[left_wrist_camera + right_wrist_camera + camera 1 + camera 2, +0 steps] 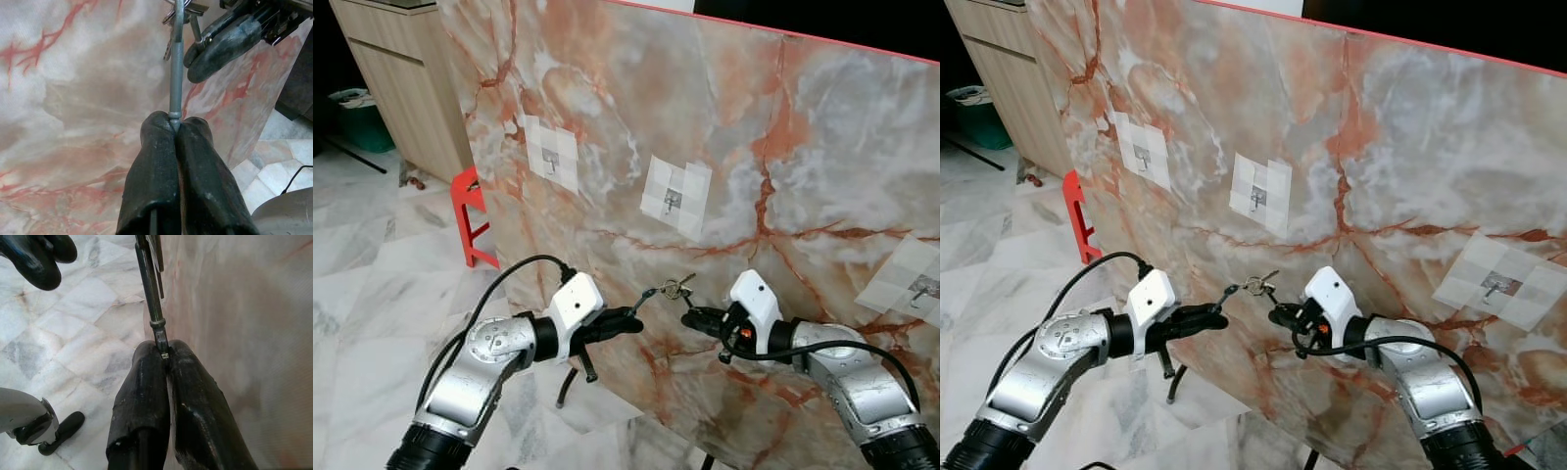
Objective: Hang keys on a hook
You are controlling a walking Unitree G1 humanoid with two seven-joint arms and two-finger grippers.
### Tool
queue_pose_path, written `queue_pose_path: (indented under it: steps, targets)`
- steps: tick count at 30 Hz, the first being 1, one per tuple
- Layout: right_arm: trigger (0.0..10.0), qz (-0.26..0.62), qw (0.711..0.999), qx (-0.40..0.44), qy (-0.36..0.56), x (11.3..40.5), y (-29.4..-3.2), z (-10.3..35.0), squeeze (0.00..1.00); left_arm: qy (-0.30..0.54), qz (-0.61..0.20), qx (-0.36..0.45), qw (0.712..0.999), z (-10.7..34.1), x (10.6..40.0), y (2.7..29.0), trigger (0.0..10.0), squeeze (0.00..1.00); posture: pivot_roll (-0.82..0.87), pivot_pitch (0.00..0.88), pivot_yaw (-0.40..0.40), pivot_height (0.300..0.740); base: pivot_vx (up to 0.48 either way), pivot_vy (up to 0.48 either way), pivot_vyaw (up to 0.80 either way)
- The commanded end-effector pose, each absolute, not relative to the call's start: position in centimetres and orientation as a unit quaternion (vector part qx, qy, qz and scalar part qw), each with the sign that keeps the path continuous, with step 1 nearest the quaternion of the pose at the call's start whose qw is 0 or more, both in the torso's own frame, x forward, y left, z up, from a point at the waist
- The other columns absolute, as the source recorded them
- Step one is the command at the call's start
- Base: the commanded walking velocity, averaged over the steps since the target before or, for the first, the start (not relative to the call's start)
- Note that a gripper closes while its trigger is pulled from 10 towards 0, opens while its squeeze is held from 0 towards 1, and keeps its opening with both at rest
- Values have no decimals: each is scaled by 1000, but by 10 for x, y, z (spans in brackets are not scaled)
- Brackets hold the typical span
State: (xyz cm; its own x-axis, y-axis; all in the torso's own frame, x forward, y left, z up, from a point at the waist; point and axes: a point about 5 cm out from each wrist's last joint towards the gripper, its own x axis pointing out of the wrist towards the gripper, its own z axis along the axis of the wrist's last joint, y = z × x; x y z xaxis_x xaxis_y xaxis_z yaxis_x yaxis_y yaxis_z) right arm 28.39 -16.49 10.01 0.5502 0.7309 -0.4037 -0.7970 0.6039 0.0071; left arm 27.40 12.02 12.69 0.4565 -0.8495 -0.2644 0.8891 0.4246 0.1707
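Both arms are raised in front of a leaning marble slab (783,147), and the keys (677,288) hang in the air between them, just below the middle hook (673,200). The left gripper (632,315) has its jaws pinched tight on one thin metal key shaft, while the right gripper (691,317) has its jaws clamped on another.

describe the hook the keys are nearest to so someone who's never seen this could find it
Look at the big marbled orange-and-white panel leaning upright. Three pale taped squares sit on it, each with a small metal hook. It is the middle hook, directly above the keys held between both grippers.
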Motion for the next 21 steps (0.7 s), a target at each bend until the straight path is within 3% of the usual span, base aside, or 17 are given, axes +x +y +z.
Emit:
queue_pose_path:
  steps: [1, 21]
  targets:
    - [0, 412, 889, -89, 177, 290, -179, 108, 0, 80, -514, 161, 838, 122, 273, 124, 10000, 0, -120, 0, -78, 740, 0, 0, 0]
    - [0, 417, 892, -71, 161, 291, -176, 111, 0, 92, -517, 177, 832, 117, 273, 122, 10000, 0, -119, 0, -79, 740, 0, 0, 0]
